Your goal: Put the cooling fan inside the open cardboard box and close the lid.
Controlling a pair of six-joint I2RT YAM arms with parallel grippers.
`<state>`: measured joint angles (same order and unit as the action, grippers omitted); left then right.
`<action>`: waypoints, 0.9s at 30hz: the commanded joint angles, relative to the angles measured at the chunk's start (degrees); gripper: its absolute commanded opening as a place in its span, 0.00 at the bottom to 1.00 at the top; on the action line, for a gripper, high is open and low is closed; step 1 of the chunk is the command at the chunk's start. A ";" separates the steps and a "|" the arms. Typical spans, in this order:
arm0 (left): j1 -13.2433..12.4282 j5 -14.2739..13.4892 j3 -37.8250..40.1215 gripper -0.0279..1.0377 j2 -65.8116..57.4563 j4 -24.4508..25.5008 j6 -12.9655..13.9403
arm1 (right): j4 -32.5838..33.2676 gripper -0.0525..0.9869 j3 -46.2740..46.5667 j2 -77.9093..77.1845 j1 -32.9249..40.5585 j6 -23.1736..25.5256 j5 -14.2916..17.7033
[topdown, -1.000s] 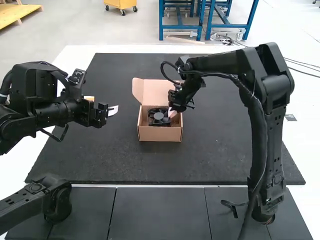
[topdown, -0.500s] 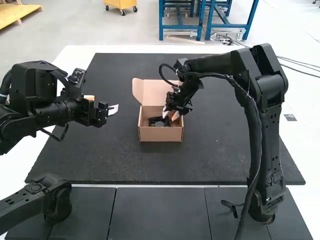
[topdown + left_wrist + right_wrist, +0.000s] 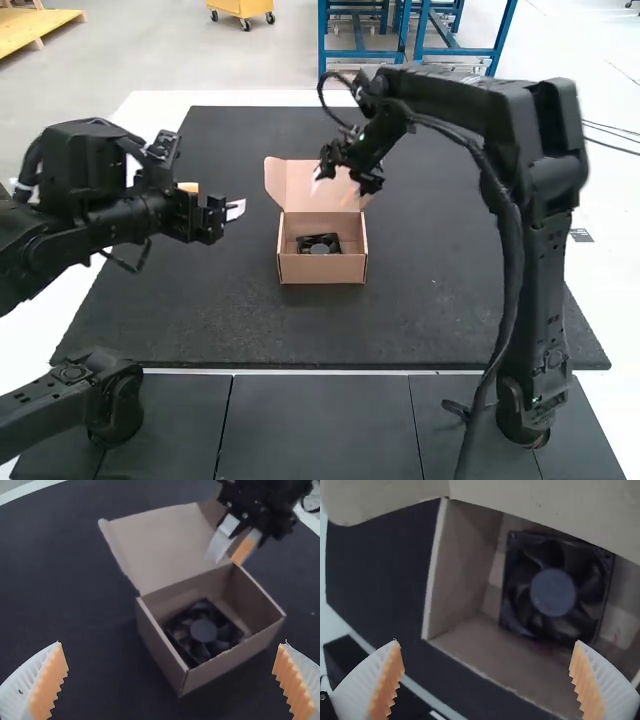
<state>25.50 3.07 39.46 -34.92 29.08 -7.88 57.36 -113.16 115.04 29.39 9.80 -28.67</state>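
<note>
Cooling fan [image 3: 320,243] lies in cardboard box [image 3: 320,266]; open, empty right end effector [image 3: 340,178] hovers beside the raised lid [image 3: 295,185], the nearer arm.

Cooling fan [image 3: 202,632] inside open cardboard box [image 3: 165,635]

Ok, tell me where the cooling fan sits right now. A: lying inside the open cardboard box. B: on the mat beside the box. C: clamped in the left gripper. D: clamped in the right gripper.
A: the cooling fan lies flat on the floor of the cardboard box, whose lid stands open, and the right gripper is open above it.
</note>
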 commanded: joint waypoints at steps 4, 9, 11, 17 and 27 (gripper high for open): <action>-1.24 0.53 3.34 0.93 -6.39 -3.94 -1.17 | 2.49 0.85 3.83 -10.45 -1.88 -9.19 9.24; -2.29 0.53 5.80 0.93 -11.84 -6.14 -3.28 | -10.08 0.84 17.19 -21.79 -2.67 -11.65 15.22; -2.82 0.36 6.59 0.93 -13.86 -6.58 -4.86 | -15.44 0.84 23.08 -25.66 -2.58 -11.65 17.68; -3.26 -5.53 7.21 0.93 -19.22 -9.31 -7.15 | -36.36 0.84 41.36 -36.29 -2.84 -10.77 23.39; -3.88 -10.89 6.42 0.93 -28.54 -16.69 -8.03 | -56.31 0.84 55.33 -37.52 -5.57 -10.86 23.66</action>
<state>22.59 -5.10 44.88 -61.98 13.98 -15.11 3.44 -58.00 76.47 25.02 -0.75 -5.85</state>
